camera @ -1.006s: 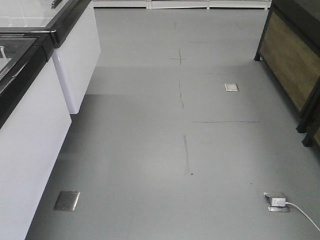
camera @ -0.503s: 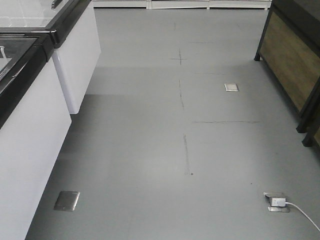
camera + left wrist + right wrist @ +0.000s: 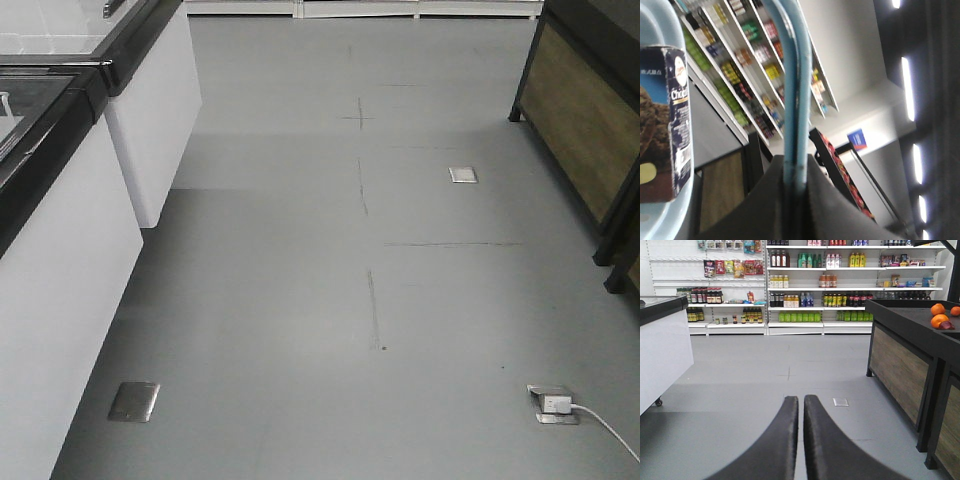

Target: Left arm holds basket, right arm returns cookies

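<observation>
Left gripper [image 3: 794, 172] is seen clamped shut on the two thin handles [image 3: 792, 90] of the light blue basket [image 3: 662, 22], which rise together from between its dark jaws in the left wrist view. At that view's left edge, the navy cookies carton [image 3: 665, 125] is shown within the curve of the basket's rim, its cookie picture and part of its lettering turned to the camera. Right gripper [image 3: 801, 405] is pictured with its flat fingers [image 3: 785, 440] drawn almost together, a thin slit left between them and nothing held, above the grey floor [image 3: 765, 370]. Ahead of it, product shelves [image 3: 815, 285] are lined along the far wall, a white cabinet [image 3: 662, 350] is seen at left, and a dark wooden stand [image 3: 900, 360] carrying oranges [image 3: 939, 315] at right. A white plug [image 3: 556, 403] is shown on the floor in the front view.
</observation>
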### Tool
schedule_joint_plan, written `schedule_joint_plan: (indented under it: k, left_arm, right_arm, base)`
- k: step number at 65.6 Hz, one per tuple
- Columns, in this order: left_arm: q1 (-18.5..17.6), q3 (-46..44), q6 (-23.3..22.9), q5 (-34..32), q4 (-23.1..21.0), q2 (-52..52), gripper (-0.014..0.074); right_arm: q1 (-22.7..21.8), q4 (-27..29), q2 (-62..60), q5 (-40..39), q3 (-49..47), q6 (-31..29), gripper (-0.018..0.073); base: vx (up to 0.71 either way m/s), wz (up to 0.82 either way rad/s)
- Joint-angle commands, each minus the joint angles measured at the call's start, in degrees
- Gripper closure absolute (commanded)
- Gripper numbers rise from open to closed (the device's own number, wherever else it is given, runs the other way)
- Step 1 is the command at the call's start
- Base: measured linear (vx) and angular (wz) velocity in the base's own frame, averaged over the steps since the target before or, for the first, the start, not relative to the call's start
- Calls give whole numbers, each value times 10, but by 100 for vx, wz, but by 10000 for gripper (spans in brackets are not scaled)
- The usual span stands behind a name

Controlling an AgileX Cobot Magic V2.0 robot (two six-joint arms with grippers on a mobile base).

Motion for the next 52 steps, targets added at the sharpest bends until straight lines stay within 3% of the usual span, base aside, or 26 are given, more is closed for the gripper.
schedule_joint_plan:
  k: [1, 18, 38, 52]
  left_arm:
    - [-45, -22, 12, 22, -74, -40, 602]
    - [-199, -22, 39, 56, -55, -40, 602]
    - [-386, -17, 50, 78, 85, -41, 602]
    - [-503, 105, 96, 3, 88, -66, 602]
  right_arm:
    - [-1, -6, -8, -43, 10, -1, 565]
    - [-1, -6, -8, -43, 10, -1, 565]
    - [-1, -6, -8, -43, 10, -1, 565]
    - [-1, -6, -8, -43, 10, -1, 565]
  base:
    - [0, 0]
    - [0, 0]
    - [0, 0]
    - [0, 0]
